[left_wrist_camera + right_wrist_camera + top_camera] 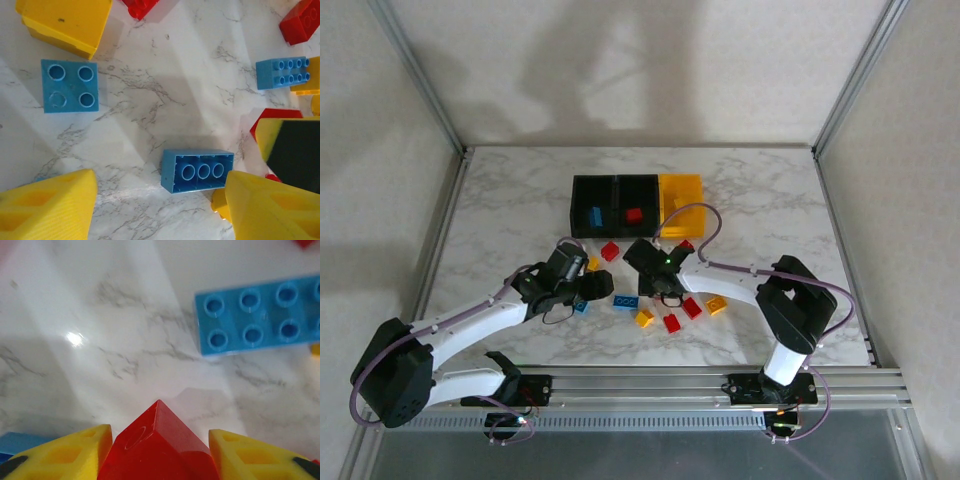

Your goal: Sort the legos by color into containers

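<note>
Just in front of the bins (617, 182), the right gripper (160, 442) pinches a red brick (156, 456) tilted between its fingers, probably bound for the middle black bin (638, 183), which has red inside. The left gripper (160, 187) hangs wide over a blue brick (197, 171), not yet lined up to grab it.

Three containers (618, 180), two black and one yellow, hold one blue brick (594, 215) and one red brick (633, 214); in front of them lie roughly four red, five yellow, three blue legos (671, 323).
</note>
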